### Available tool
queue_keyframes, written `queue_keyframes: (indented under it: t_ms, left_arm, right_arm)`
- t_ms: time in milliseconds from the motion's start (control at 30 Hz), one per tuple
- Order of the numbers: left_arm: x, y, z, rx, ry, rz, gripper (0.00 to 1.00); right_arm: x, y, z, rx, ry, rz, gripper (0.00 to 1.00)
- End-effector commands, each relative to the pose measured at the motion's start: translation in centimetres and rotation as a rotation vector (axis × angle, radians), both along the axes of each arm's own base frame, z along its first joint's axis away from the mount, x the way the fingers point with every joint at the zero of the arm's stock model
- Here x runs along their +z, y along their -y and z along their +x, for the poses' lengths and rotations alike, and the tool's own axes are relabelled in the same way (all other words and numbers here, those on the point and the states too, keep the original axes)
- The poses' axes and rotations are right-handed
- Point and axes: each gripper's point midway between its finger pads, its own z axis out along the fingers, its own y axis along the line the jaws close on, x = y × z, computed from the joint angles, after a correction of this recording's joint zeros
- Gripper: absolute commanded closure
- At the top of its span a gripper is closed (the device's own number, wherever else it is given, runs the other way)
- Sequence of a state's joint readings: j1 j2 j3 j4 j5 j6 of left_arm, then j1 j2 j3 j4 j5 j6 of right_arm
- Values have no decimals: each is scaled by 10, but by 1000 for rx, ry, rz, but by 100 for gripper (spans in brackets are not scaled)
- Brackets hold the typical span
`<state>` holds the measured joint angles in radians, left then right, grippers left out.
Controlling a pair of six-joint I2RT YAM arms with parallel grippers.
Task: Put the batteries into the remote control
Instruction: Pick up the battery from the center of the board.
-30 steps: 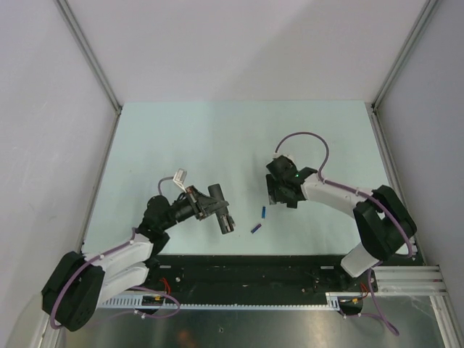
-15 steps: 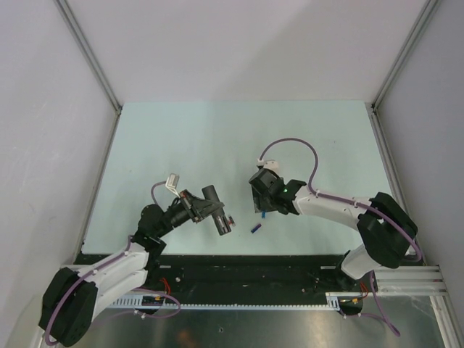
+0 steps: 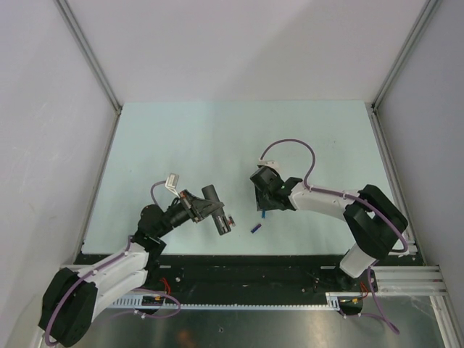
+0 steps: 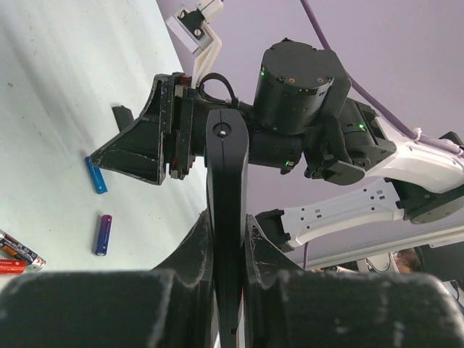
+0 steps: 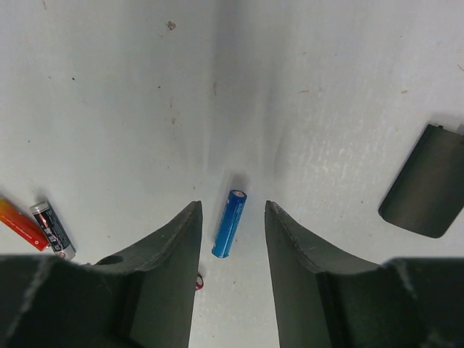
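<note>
My left gripper (image 3: 220, 204) is shut on the remote control (image 4: 228, 174), a slim black bar held edge-on between the fingers (image 4: 194, 246) above the table. My right gripper (image 5: 231, 208) is open and low over the table, with a blue battery (image 5: 229, 223) lying between its fingers without touching them. In the top view this battery (image 3: 262, 214) shows just under the right gripper (image 3: 263, 204). A second, blue-purple battery (image 3: 254, 229) lies nearer the front, and it also shows in the left wrist view (image 4: 103, 233).
A red/orange battery (image 5: 18, 223) and a dark silver-ended one (image 5: 52, 230) lie left of the right gripper. A black battery cover (image 5: 424, 192) lies to its right. The right arm (image 4: 406, 156) is close to the right of the remote.
The right gripper has moved left and toward the front, down over the blue battery. The left gripper with the remote shifted slightly, then stayed still.
</note>
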<state>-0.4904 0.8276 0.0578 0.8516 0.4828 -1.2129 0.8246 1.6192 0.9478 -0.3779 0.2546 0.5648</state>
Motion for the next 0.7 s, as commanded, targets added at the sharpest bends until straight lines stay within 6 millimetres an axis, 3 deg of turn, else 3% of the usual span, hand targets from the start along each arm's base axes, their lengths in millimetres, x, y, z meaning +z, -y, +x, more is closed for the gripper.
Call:
queue_keyframes:
  t_ms: [0,667]
  left_arm:
    - [2,0,-1,-11,45,5,100]
    - [2,-1,-4,-15,50,3,100]
  right_arm:
    - [-3,-8,8,2,1,36,56]
    - [-18,-3,10,-16,-43,7,66]
